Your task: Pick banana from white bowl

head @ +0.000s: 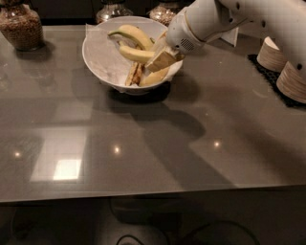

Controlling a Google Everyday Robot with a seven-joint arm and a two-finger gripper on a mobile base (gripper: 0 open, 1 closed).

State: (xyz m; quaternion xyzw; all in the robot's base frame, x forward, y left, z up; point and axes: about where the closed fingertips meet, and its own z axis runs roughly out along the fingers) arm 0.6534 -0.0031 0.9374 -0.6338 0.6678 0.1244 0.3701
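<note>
The white bowl, lined with crinkled white paper, stands at the back middle of the grey table. My gripper hangs over the bowl's right side and is shut on the right end of the slim yellow banana. It holds the banana roughly level, a little above the bowl's contents, with the free end pointing left. The larger curved banana with a green stem lies at the back of the bowl. A shorter plump banana lies under the gripper, next to a brownish piece.
Three glass jars of dry food stand along the back edge. Stacks of cream paper bowls sit on a black mat at the right. My white arm reaches in from the upper right.
</note>
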